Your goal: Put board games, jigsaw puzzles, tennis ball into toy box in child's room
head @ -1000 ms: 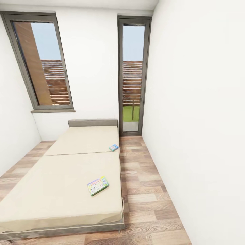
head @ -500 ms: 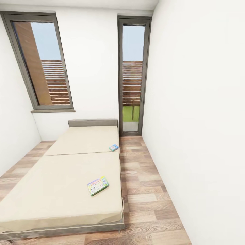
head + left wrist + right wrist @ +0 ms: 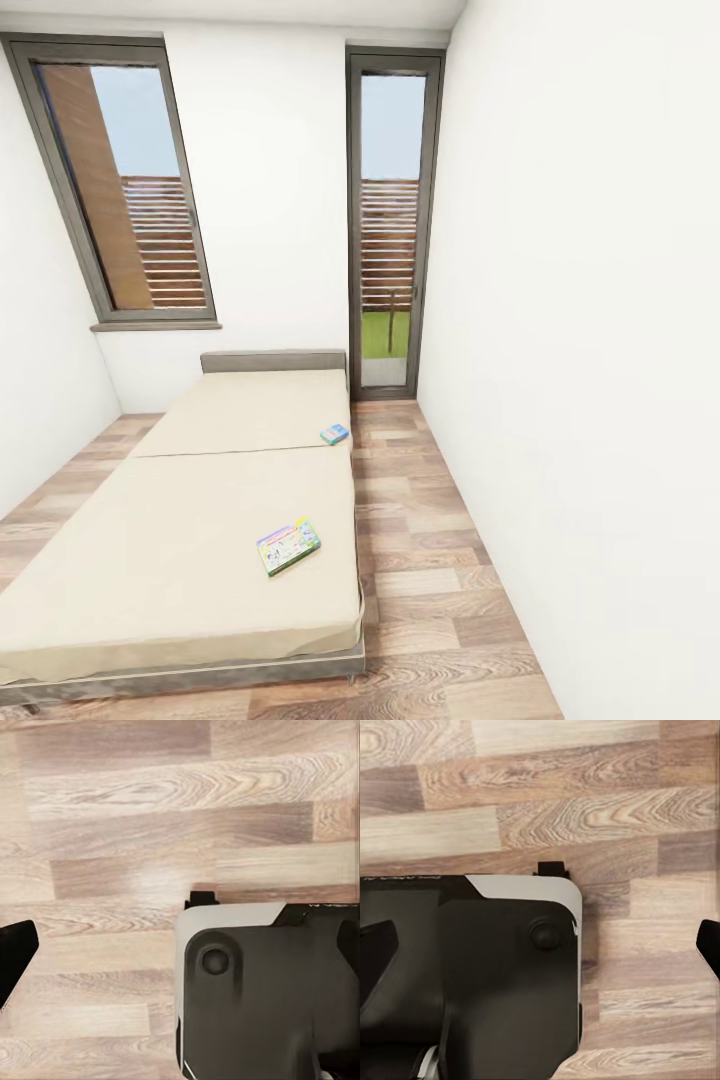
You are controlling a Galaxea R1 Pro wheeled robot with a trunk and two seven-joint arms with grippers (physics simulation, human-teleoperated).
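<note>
Two board games lie on the cream bed in the head view. One, with a bright yellow, green and pink cover, rests near the bed's near right corner. A smaller blue one sits farther back at the right edge. In the left wrist view my left gripper hangs open over the wood floor, with a dark fingertip at each side. My right gripper is open too, its fingertips spread wide above the floor. The toy box, table, jigsaw puzzles and tennis ball are out of view.
A strip of wood-plank floor runs between the bed and the white right wall. A tall glazed door and a window are in the far wall. My dark base shows under both wrists.
</note>
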